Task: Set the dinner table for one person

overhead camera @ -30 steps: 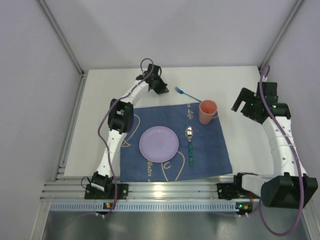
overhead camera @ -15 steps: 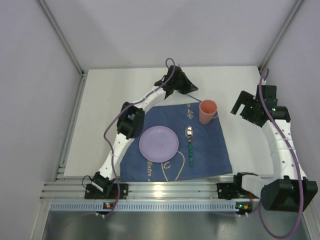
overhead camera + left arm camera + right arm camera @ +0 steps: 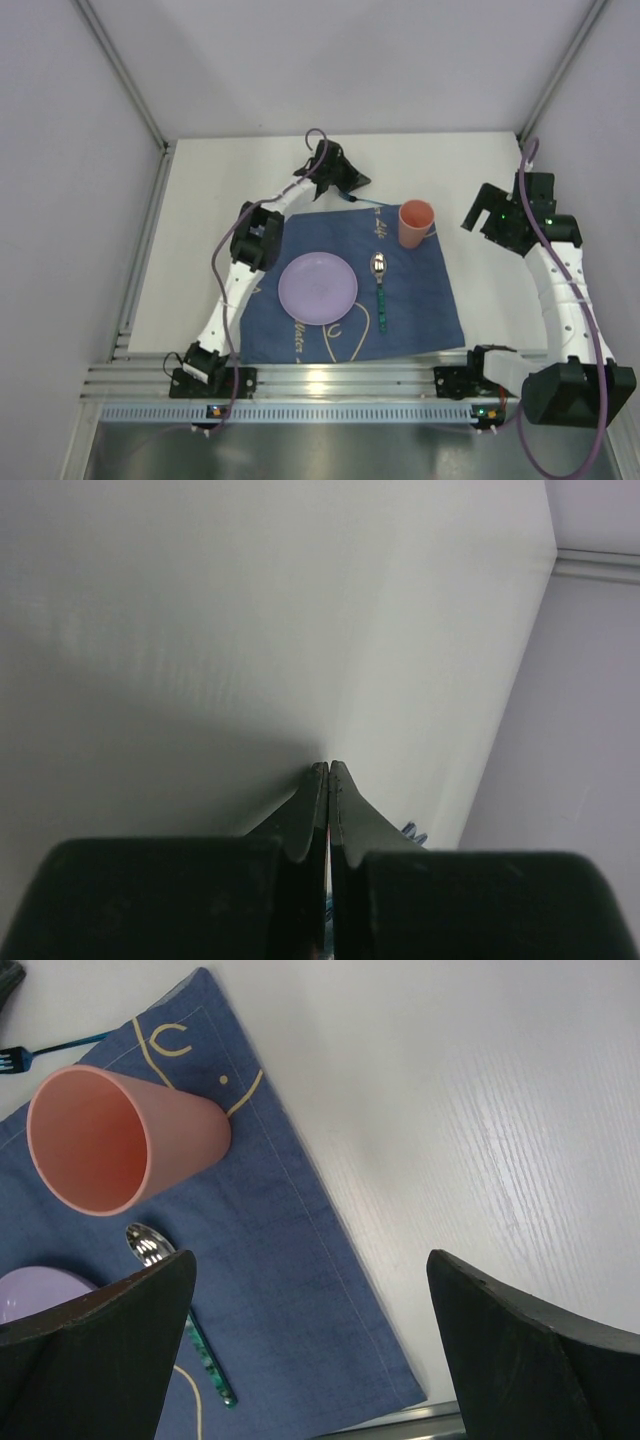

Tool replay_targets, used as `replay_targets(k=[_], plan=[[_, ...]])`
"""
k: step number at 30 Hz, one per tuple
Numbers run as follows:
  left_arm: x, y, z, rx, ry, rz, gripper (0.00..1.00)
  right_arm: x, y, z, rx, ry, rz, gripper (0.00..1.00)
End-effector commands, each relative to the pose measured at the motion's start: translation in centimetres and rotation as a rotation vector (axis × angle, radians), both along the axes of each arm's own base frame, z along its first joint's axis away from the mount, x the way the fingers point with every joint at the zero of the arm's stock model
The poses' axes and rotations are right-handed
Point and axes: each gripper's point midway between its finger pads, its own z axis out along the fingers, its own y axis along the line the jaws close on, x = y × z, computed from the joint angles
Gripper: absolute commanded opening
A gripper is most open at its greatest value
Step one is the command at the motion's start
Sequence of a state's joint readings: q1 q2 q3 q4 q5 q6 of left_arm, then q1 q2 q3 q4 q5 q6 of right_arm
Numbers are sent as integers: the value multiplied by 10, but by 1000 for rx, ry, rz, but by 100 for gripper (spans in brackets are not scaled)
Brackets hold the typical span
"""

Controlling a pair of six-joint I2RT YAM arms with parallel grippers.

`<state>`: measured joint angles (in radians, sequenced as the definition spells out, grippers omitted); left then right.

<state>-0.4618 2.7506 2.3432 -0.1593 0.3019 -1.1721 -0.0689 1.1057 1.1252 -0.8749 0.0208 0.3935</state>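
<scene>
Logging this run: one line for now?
left pincer: shut near blue plastic fork; right pincer: open; round purple plate, pink plastic cup: on blue cloth

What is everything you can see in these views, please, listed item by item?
dinner table: one, white, under everything.
cloth: one, blue with yellow drawings, mid-table.
plate: one, lilac, on the cloth's left half.
spoon: one, silver bowl and green handle, on the cloth right of the plate.
cup: one, pink, upright at the cloth's far right corner.
fork: one, blue, at the cloth's far edge, left of the cup.
left arm, right arm: white and black, flanking the cloth.
left tool: black, shut, by the fork's tines; grip unclear.
right tool: black, open, above the table right of the cup.
</scene>
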Motion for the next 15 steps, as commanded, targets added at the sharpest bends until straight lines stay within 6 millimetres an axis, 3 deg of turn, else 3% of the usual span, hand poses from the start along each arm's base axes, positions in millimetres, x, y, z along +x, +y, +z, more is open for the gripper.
replay_targets(k=[1,2,4,5,8,11,12,13,15], plan=[[-4,51,-20,120,68,27,0,-2,-4,4,-2,-16,-9,100],[2,76,-23,136,79,49,0,-2,-4,5,-4,-19,-11,100],[-7,110,-30,184,100,49,0,-2,-5,5,-8,-17,-12,100],[-3,142,-35,205,119,80,0,0,-5,5,-9,-20,-13,100],[-8,189,-36,265,123,67,0,2,-5,2,-6,-20,-13,100],[-7,193,-12,296,38,-17,1,6,-2,-1,12,-16,-9,100],[-8,192,2,298,3,-43,7,8,-2,-2,13,-16,-8,100],[-9,189,10,291,-10,-54,35,9,3,-2,36,-16,6,100],[-9,186,30,263,-37,-57,63,11,4,-2,44,-20,9,100]])
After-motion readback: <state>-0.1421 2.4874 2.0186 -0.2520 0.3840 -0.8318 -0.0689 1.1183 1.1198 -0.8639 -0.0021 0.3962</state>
